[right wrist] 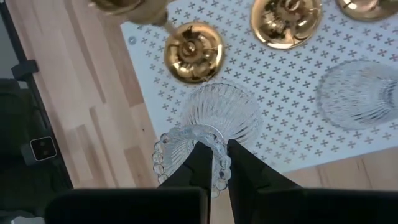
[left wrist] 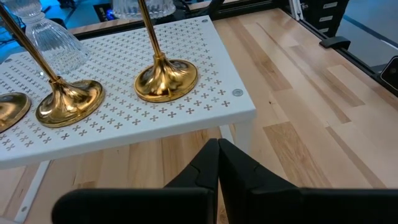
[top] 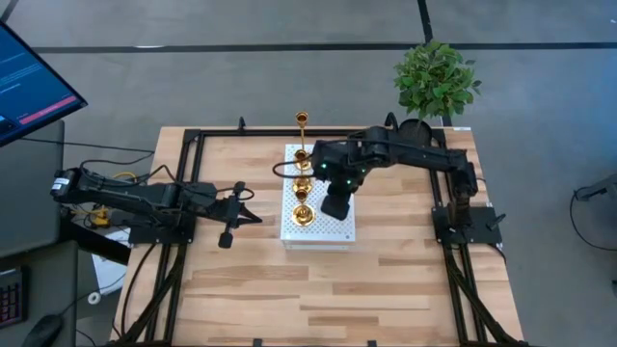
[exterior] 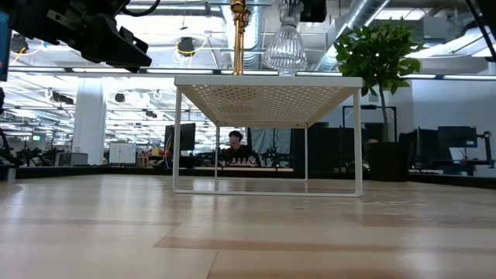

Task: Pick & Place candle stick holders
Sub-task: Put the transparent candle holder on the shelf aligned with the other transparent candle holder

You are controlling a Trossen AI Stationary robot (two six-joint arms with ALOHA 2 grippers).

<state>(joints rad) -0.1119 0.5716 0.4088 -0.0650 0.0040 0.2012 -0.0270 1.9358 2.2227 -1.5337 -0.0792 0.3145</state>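
A white perforated stand [top: 333,231] sits mid-table. On it stand three gold candle stick holders [top: 303,125] [top: 302,183] [top: 304,214] and a clear glass one [right wrist: 360,93]. My right gripper [right wrist: 216,163] is above the stand, pointing steeply down and shut on a second clear glass candle stick holder [right wrist: 221,115], which also shows in the low view [exterior: 284,46]. My left gripper [left wrist: 217,155] waits shut and holding nothing to the left of the stand, above the table. My right gripper pinches the glass holder's beaded top rim [right wrist: 180,146] between its two fingers, coming from above and pointing down. The holder hangs upright below the fingers, wide base down. Its base is right at the stand's top [exterior: 232,80]; I cannot tell whether it touches.
A potted green plant [top: 436,77] stands at the table's far right corner. Black frame rails [top: 183,173] run along the left and right sides. Bare wood lies in front of the stand [top: 328,289]. A person sits far off in the room [exterior: 235,143].
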